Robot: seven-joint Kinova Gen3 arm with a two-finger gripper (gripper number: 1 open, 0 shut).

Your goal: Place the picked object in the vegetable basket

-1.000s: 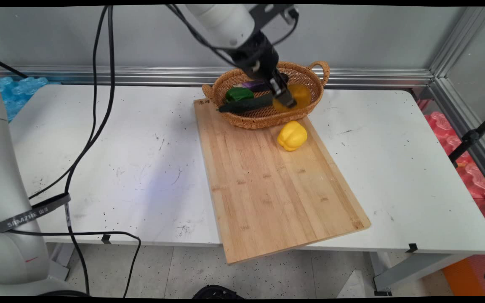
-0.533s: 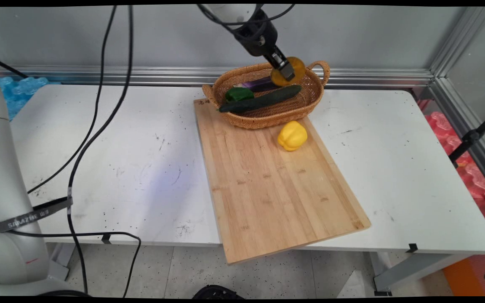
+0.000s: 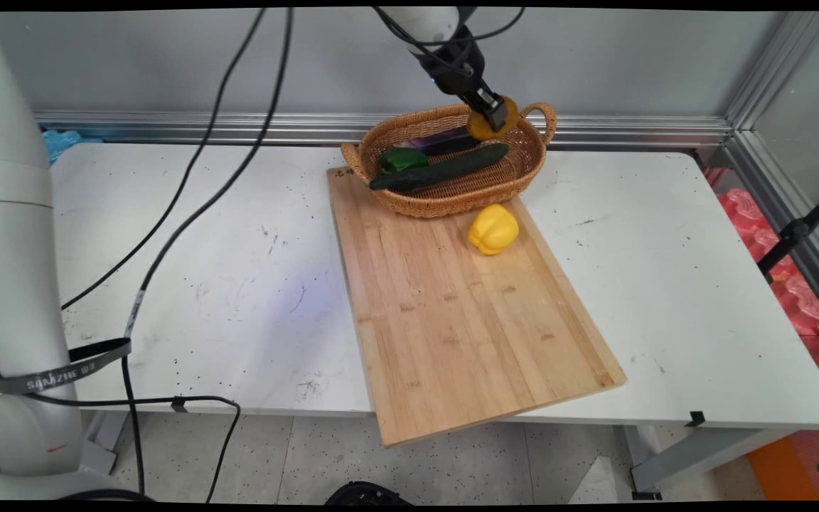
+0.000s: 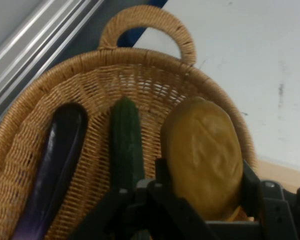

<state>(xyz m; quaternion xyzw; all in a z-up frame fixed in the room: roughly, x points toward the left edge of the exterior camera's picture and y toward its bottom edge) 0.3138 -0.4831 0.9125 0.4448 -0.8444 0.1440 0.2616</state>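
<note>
Above the wicker basket (image 3: 452,188) — tool (image 3: 493,117) clamped round a brownish-yellow potato (image 4: 205,155).

Legible text, main view: a dark strap (image 3: 61,368) wrapped round the arm's lower white link, bottom left, carries pale capitals reading approx. "SAMZHE"; middle letters partly indistinct. Top-left corner of the wooden cutting board (image 3: 452,313), just beside the wicker basket (image 3: 445,203), bears a small dark mark (image 3: 341,171), prob. two characters, too small to read. Hand view: no lettering, nos. or signs legible on any surface.
</note>
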